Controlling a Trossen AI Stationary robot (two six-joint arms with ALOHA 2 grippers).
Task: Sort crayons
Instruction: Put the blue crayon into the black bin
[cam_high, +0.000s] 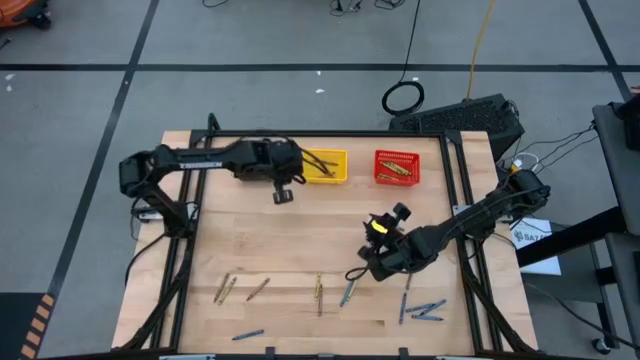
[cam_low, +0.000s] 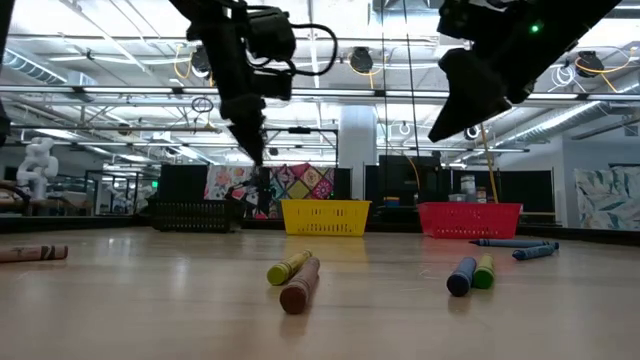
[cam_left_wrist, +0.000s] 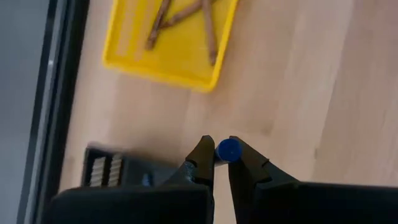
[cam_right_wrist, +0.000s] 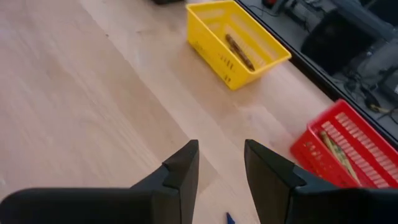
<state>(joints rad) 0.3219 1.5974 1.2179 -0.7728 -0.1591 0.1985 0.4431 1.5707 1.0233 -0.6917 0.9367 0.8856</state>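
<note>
Carrying | left gripper (cam_left_wrist: 221, 157) pinched on blue crayon (cam_left_wrist: 228, 149), black basket (cam_left_wrist: 118, 171) just below — its likely bin | right gripper (cam_right_wrist: 221, 163) spread, empty — loose crayons (cam_high: 320, 292) beneath await picking

- The left arm (cam_high: 205, 158) carries white lettering along its upper link in the high view; it looks like "TROSSEN" but is too small to read with certainty
- A white sheet (cam_high: 530, 236) at the table's right edge bears dark print, unreadable
</note>
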